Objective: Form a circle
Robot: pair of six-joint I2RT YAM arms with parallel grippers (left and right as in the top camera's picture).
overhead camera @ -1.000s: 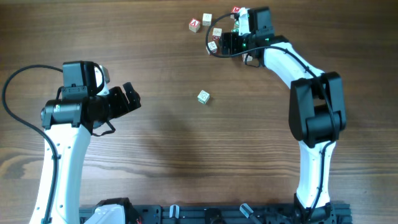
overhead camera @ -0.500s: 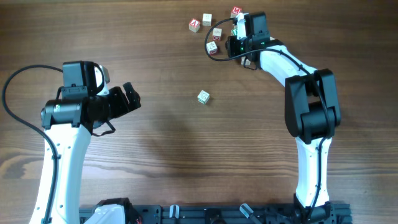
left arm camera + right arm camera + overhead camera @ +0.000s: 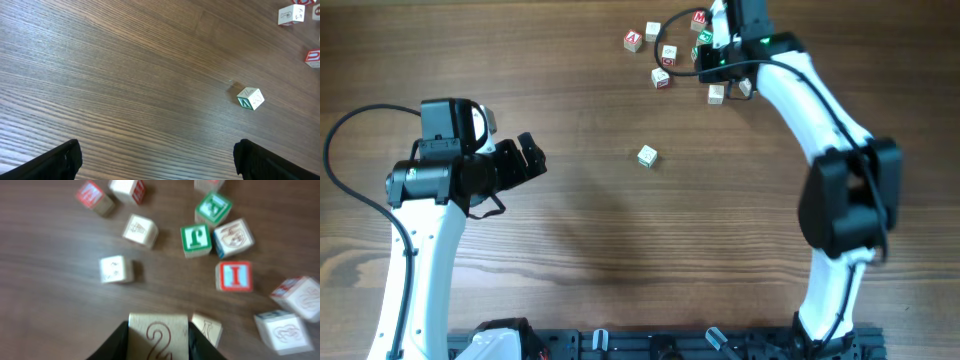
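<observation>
Circle [image 3: 196, 240] hemmed by cubes [image 3: 234, 276], open table [image 3: 620, 250] nearer

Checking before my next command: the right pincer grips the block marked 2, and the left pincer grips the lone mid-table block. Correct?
No. The left pincer is open and empty; the left wrist view shows the lone block lying free on the table. The right pincer does grip the block marked 2.
</observation>
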